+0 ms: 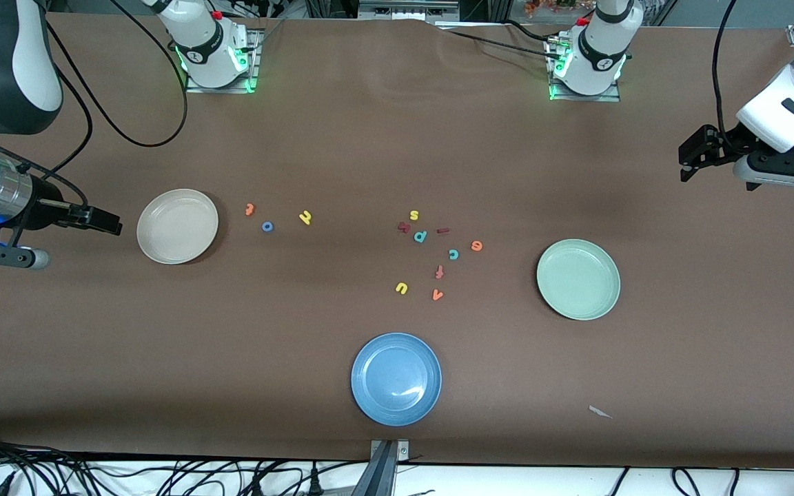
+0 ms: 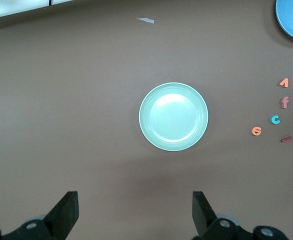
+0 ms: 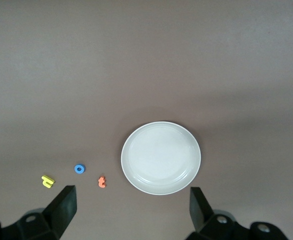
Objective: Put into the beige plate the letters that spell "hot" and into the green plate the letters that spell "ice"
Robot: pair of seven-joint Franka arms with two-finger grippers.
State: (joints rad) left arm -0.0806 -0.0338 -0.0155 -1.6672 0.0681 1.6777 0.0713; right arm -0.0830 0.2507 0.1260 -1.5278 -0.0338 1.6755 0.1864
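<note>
The beige plate [image 1: 177, 226] [image 3: 161, 157] holds nothing. Beside it on the table lie the orange t [image 1: 250, 209] [image 3: 102, 182], blue o [image 1: 267, 226] [image 3: 79, 169] and yellow h [image 1: 305, 218] [image 3: 47, 180]. The green plate [image 1: 578, 279] [image 2: 173, 116] holds nothing too. Toward mid-table from it lie the dark red i [image 1: 443, 231] [image 2: 286, 139], teal c [image 1: 453, 254] [image 2: 275, 119] and orange e [image 1: 476, 245] [image 2: 256, 131]. My right gripper [image 1: 104, 222] [image 3: 131, 207] hangs open over bare table at its arm's end. My left gripper [image 1: 688, 160] [image 2: 135, 210] hangs open over its own end.
A blue plate [image 1: 396, 378] sits near the front edge. Mixed in with the i, c and e are a yellow s [image 1: 414, 215], teal p [image 1: 420, 236], red-orange f [image 1: 440, 272], yellow u [image 1: 401, 288] and orange v [image 1: 438, 295]. A paper scrap [image 1: 600, 412] lies near the front edge.
</note>
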